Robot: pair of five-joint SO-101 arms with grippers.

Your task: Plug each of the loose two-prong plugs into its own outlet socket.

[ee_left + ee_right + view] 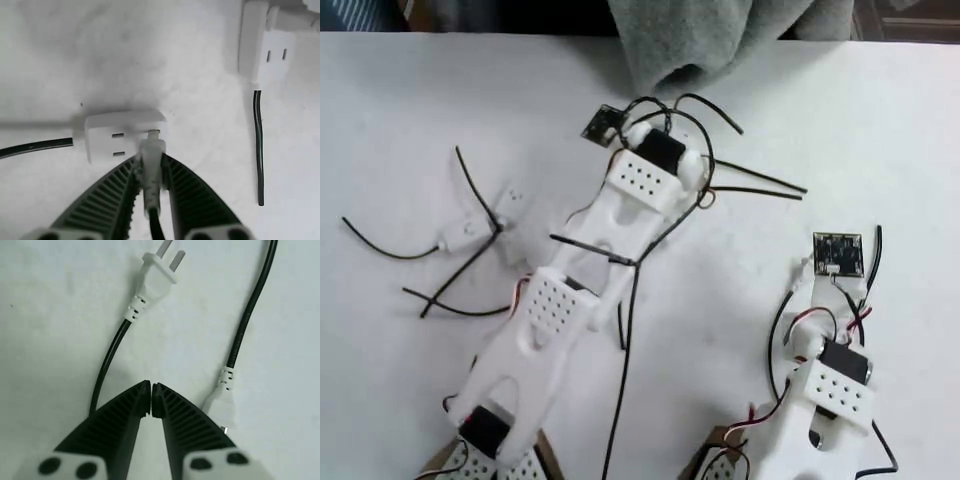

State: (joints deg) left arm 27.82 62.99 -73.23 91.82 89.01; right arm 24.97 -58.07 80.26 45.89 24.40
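Observation:
My left gripper (pixel 150 161) is shut on a white two-prong plug (pixel 151 167) with a black cable. The plug's tip meets the end of a white outlet block (pixel 120 137), and a bit of metal prong shows at the joint. The block's face has two free slots. A second white outlet (pixel 265 55) lies farther off. My right gripper (pixel 151 395) is shut on nothing, just above the table. Ahead of it lies a loose white plug (pixel 157 280) with bare prongs. Another white plug (pixel 222 402) lies beside one finger.
In the high view the left arm (pixel 620 210) stretches to the table's middle back, and the right arm (pixel 835 385) stays folded at the front right. Loose black cables (pixel 760 185) cross the white table. Grey cloth (pixel 710 35) hangs over the far edge.

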